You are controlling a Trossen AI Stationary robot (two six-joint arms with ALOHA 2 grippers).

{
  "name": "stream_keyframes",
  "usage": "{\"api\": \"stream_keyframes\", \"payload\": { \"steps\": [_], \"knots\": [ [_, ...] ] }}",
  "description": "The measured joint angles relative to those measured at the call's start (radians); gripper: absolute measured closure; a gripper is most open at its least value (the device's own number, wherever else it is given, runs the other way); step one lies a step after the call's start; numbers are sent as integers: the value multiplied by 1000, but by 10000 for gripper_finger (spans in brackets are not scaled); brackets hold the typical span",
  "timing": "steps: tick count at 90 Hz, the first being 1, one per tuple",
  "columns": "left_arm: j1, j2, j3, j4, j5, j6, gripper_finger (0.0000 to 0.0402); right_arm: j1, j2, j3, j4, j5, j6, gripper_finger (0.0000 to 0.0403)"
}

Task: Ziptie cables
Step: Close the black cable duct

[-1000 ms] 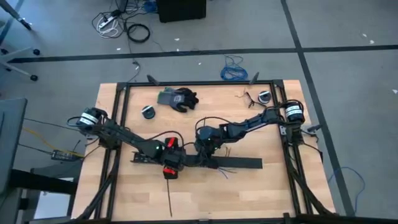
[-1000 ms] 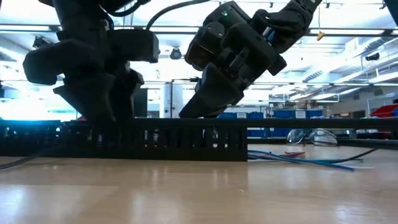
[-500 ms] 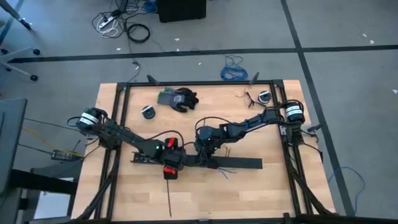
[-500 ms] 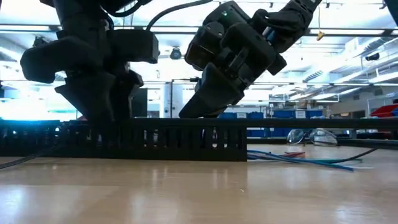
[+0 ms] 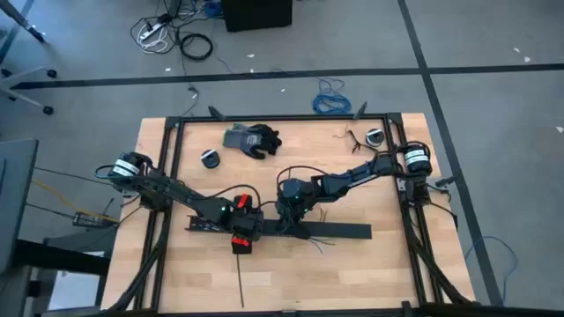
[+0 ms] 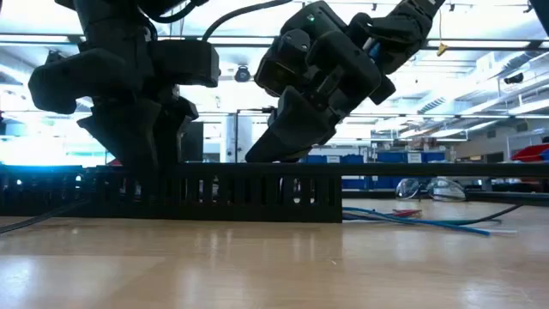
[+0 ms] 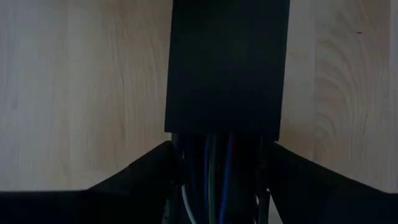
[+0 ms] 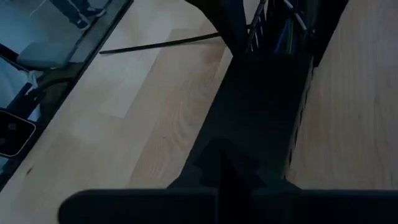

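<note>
The cables (image 7: 214, 186) lie inside a long black slotted duct (image 5: 335, 231) at the table's middle. Their blue and white ends (image 6: 429, 221) fan out of the duct's right end (image 5: 317, 243). A flat black cover (image 7: 227, 62) tops part of the duct. My left gripper (image 5: 238, 225) straddles the duct from above, where the cables show. My right gripper (image 5: 291, 214) comes down on the duct just to the right, fingers together. One thin black ziptie (image 5: 240, 286) sticks out from the duct at my left gripper toward the front edge and also shows in the right wrist view (image 8: 161, 43). My left gripper points down, with one finger (image 7: 146, 177) against each long side wall of the duct (image 7: 177, 155), across its length. The duct lies flat on the table. My right gripper slants down from the far right, its shut fingers (image 8: 221, 165) on the duct's top (image 8: 261, 106); the gripper hides the contact.
A dark glove (image 5: 252, 139) and a small tape roll (image 5: 210, 158) lie at the back left, and another roll (image 5: 374, 137) at the back right. A black frame (image 5: 167, 176) rims the table. Bare wood lies in front of the duct, around the ziptie.
</note>
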Motion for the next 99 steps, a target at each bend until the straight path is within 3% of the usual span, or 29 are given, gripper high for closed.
{"api": "stream_keyframes", "payload": {
  "steps": [18, 42, 57, 70, 99],
  "knots": [
    [0, 0, 0, 6, 1, 0, 174, 0, 0, -2, 77, -26, -29, 403],
    [0, 1, 0, 7, 1, -29, 174, 1, -60, -2, 172, 92, -62, 402],
    [0, 1, 0, 0, -7, -104, 174, 1, -127, 0, 15, 94, -59, 402],
    [3, 1, 0, 10, -25, -156, 174, 1, -140, 0, -143, 169, -39, 402],
    [40, 1, 0, 47, -35, -198, 174, 1, -136, 0, -165, 195, -36, 402]
  ]
}}
